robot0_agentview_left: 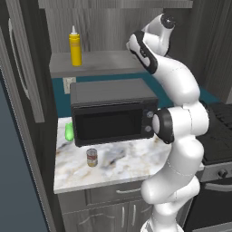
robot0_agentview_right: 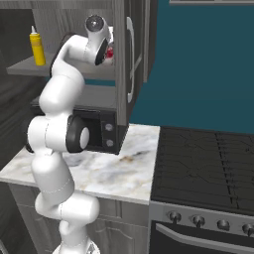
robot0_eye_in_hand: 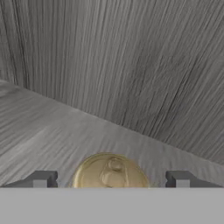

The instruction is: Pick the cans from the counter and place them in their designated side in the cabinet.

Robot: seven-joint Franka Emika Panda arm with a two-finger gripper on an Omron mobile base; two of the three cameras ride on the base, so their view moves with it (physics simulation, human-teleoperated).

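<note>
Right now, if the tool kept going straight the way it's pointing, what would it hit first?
Most likely the can: its gold top sits between the open tool's fingertips, directly ahead. Around it lies the cabinet's shelf board. How far off the can is cannot be judged.

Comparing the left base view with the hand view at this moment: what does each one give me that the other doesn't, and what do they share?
Left base view alone: the counter with one brownish can standing in front of the black microwave, a green item beside the microwave, and a yellow squeeze bottle on the shelf.

Hand view alone: the end effector with its tips spread wide on either side of a gold can top, not clamped on it.

Both: the cabinet, with its grey shelf board and wood-grain back.
</note>
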